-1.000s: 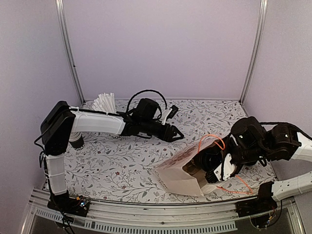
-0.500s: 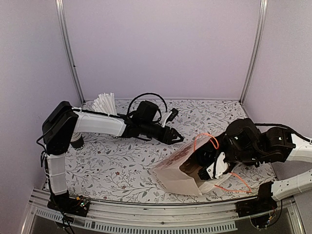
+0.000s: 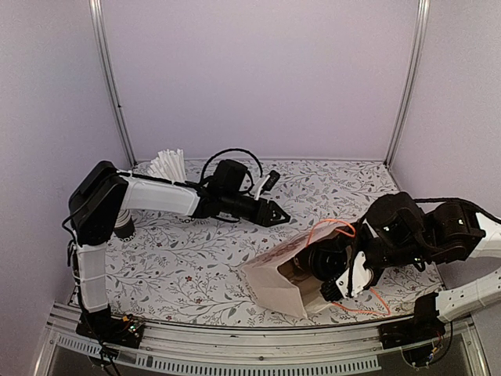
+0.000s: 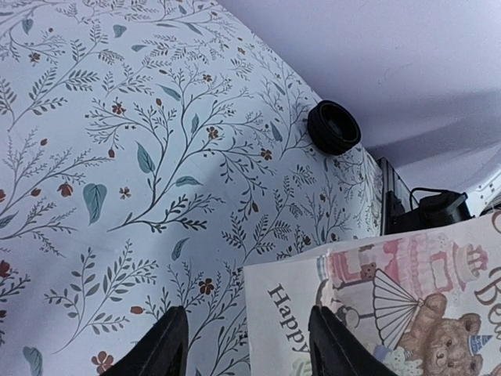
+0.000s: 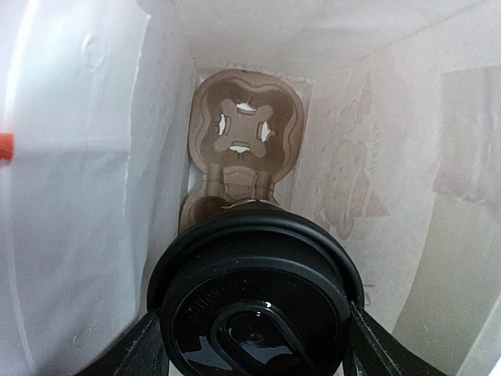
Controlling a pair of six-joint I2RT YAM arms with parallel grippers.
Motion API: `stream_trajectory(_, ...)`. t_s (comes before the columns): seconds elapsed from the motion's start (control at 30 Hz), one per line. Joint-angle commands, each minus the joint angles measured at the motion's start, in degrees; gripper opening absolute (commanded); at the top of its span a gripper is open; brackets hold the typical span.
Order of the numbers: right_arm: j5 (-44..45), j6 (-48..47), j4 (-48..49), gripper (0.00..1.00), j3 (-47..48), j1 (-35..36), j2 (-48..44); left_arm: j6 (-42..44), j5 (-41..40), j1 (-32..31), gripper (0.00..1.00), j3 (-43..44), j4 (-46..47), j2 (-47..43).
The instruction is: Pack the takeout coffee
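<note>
The takeout coffee point(image 5: 258, 301), a black cup under a round black lid, fills the lower part of the right wrist view. My right gripper point(image 5: 254, 352) is shut on it, one finger on each side of the lid. Cup and gripper point(image 3: 329, 270) are inside the mouth of a white printed paper bag point(image 3: 270, 278) that lies on its side. A brown cardboard cup carrier point(image 5: 246, 133) sits deep in the bag beyond the cup. My left gripper point(image 3: 275, 213) hovers open over the table, just behind the bag's corner point(image 4: 313, 298), holding nothing.
The bag's orange handles point(image 3: 333, 227) loop around the right wrist. White straws point(image 3: 167, 164) stand at the back left, and a dark cup stack point(image 3: 123, 227) shows behind the left arm. A low stack of black lids point(image 4: 333, 127) sits near the right wall.
The right arm has shifted the coffee inside the bag, and the bag has slid slightly left and nearer. The left gripper has drawn back a little.
</note>
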Motion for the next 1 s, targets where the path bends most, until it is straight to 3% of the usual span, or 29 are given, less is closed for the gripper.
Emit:
stream_trajectory(0.0,-0.1,3.3,-1.4,0.38,3.4,1.9,0.9,-0.2,1.5,0.7,0.55,1.1,1.4,0.6)
stream_trajectory(0.43,7.3,0.3,2.4,0.38,-3.0,2.9,-0.5,-0.2,5.4,0.4,0.54,1.3,2.4,2.5)
stream_trajectory(0.97,6.6,0.9,10.0,0.38,-7.0,2.9,1.1,-0.6,7.9,0.4,0.53,1.2,3.1,5.0)
